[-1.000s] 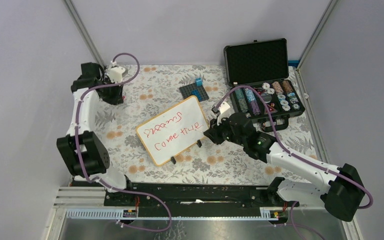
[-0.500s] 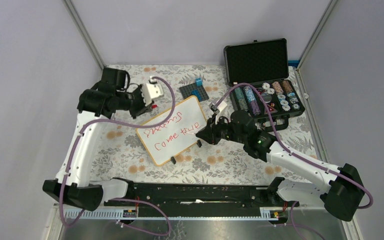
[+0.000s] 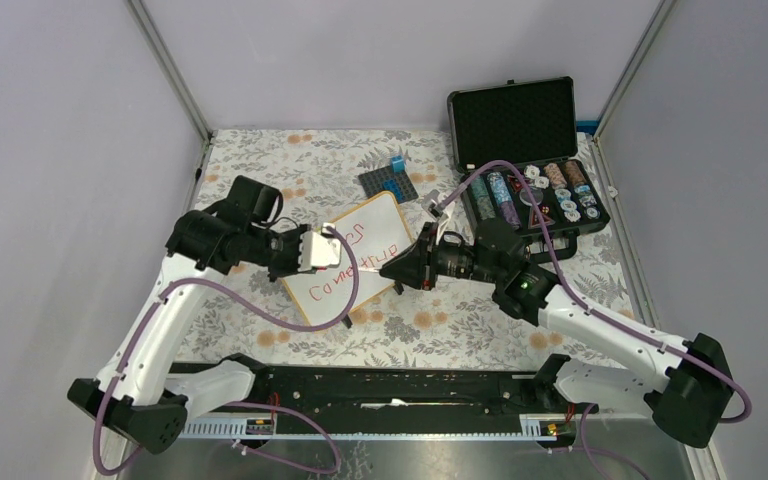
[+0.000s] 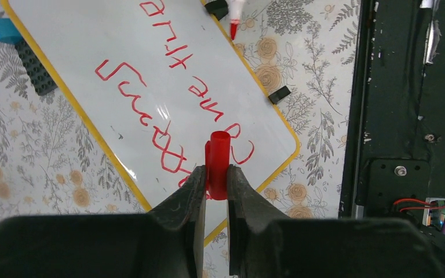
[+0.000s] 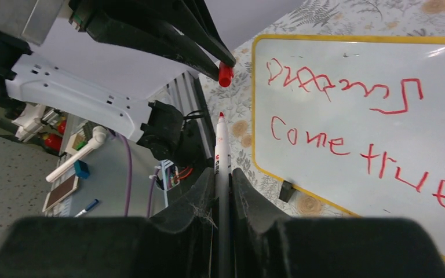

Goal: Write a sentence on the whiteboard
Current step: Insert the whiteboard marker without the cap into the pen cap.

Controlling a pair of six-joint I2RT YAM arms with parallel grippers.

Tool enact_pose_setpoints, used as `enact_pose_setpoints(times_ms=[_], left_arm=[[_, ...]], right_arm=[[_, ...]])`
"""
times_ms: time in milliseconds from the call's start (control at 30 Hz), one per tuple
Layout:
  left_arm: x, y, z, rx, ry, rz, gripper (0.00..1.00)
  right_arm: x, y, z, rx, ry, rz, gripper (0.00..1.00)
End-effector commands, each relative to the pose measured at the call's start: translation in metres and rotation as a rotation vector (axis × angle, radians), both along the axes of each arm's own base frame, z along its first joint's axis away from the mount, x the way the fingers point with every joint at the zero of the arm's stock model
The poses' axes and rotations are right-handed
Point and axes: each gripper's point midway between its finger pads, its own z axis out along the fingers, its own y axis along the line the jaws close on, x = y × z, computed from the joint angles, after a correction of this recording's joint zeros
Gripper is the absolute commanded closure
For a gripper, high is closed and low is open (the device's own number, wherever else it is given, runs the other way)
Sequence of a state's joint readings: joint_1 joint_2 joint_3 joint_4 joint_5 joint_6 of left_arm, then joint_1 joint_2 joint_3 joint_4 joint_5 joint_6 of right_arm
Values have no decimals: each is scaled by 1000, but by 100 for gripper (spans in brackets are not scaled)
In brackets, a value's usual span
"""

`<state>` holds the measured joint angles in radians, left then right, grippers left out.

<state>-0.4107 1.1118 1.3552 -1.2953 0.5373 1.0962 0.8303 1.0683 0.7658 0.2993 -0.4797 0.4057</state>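
Observation:
The whiteboard (image 3: 388,215) lies tilted on the flowered cloth, its yellow-wood frame showing in both wrist views. The sentence (image 5: 347,147) is in red: a scribbled top line and "Come true" below. My left gripper (image 3: 348,257) hovers over the board's near-left part, shut on a red marker cap (image 4: 218,165). My right gripper (image 3: 403,268) is shut on a white marker (image 5: 222,153) with a red tip, pointing left. The cap (image 5: 225,74) hangs just beyond the marker's tip, a small gap apart. The left gripper hides part of the writing in the top view.
An open black case (image 3: 525,165) with poker chips stands at the back right. A dark grey baseplate (image 3: 385,185) with a blue brick lies behind the board. Black clip feet (image 5: 287,190) sit at the board's near edge.
My left arm swung from the far left corner to above the board's left part, carrying the cap. My right gripper shifted left with the marker, so tip and cap now face each other.

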Motion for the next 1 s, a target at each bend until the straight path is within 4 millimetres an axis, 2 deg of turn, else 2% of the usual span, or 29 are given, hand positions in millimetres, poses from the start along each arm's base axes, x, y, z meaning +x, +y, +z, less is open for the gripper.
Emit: enact_pose_setpoints(times_ms=[0,167,967], left_arm=[[-16,-9,10,-61,-49,-105,100],[-23,-14,10,-89,-37,-121,100],[-29,-32,18,-115,-6,-134,100]], right_arm=[[-12,9,36,131,-6,92,100],[-16,11,40,152,3,121,100],[-18,20,26,103,37,155,100]])
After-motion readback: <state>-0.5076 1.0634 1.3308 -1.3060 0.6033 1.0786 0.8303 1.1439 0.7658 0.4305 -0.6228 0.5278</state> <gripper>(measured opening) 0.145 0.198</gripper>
